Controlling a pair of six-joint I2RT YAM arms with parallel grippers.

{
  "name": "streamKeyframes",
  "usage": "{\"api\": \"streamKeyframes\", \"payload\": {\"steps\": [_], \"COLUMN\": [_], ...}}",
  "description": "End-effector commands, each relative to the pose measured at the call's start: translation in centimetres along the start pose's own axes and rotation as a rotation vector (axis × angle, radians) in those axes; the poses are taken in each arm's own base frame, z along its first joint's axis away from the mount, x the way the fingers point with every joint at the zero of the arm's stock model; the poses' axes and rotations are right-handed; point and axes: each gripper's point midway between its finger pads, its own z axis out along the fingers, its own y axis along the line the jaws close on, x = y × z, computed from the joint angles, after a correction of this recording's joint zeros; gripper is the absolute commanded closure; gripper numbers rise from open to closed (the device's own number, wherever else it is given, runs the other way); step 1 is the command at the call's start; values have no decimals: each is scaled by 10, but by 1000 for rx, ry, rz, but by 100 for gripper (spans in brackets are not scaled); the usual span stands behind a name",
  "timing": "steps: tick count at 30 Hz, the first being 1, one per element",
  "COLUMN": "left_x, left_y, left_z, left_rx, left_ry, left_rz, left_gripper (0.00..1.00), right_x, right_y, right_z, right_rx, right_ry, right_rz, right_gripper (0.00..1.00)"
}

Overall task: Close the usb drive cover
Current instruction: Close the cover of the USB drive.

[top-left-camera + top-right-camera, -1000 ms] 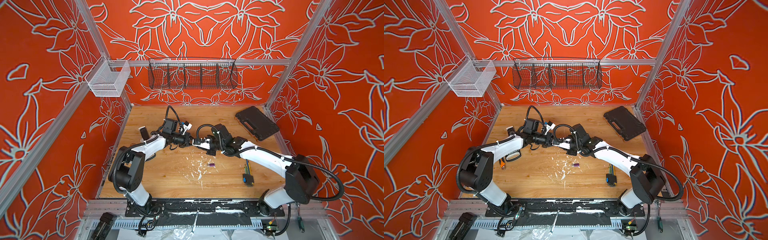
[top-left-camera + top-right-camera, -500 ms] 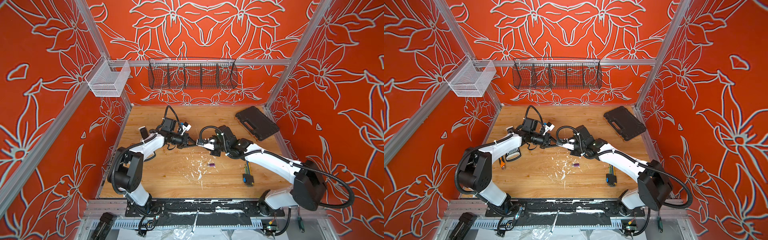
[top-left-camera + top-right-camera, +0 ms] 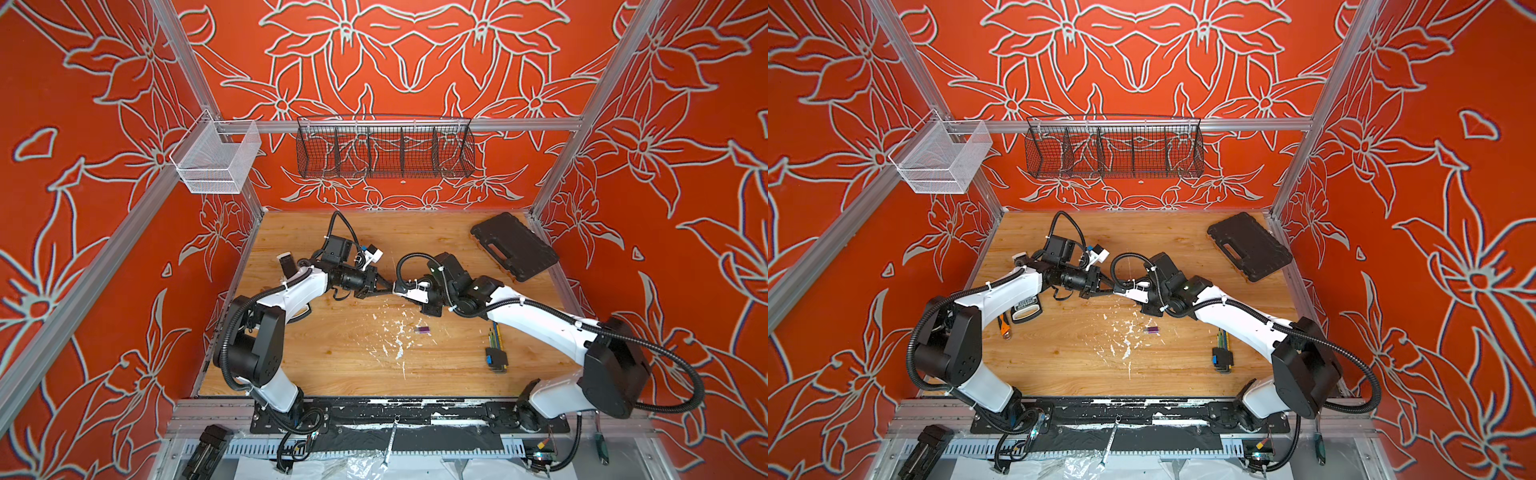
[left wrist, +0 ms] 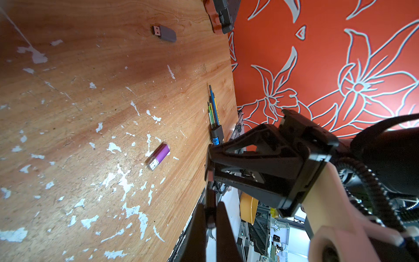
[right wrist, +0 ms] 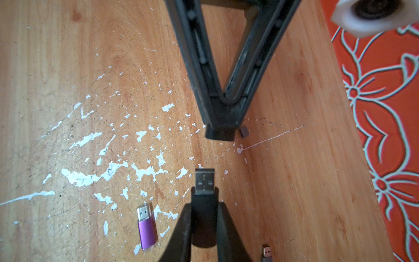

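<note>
Bright, even overhead light fills both top views. The arms cast only soft, short shadows on the worktop (image 3: pixel 332 361), with no hard glare. Straight frame posts (image 3: pixel 601 83) splay outward near the edges, a wide-lens warp. In the wrist views the wood grain is sharp, but the right gripper (image 5: pixel 204 205), close to the lens, blurs.

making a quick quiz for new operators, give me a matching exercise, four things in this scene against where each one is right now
Things:
1. black usb drive
2. black cover
3. purple usb drive
4. black case

Places:
a. far right corner of the table
b. in the left pincer
c. in the right pincer, plug bare
d. lying loose mid-table, capped

Pairs: 1-c, 2-b, 3-d, 4-a
</note>
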Motion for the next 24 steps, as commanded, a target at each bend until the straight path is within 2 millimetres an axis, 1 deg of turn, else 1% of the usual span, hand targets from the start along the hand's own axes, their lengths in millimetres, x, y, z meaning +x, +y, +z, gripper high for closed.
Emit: {"api": "streamKeyframes", "payload": {"steps": [1, 7, 13, 18, 24], "left_x": [1, 4, 4, 3, 10], "left_y": [-12, -8, -10, -13, -9], "left_z": [-3, 0, 3, 2, 5], "left_rx": [29, 23, 25, 27, 13], "left_ry": [13, 27, 34, 32, 55], "left_rz": [11, 4, 11, 21, 13], "left_gripper": [100, 100, 100, 100, 100], "right_x": [-21, -30, -30, -26, -32], "right_y": [-5, -6, -1, 1, -5], "right_z": [-1, -4, -1, 1, -1], "right_rx": [-7, -11, -28, -31, -8], "right_ry": [-51, -85, -79, -68, -91], "right_rz": [-9, -19, -17, -10, -15], "right_gripper": [89, 89, 89, 89, 90]}}
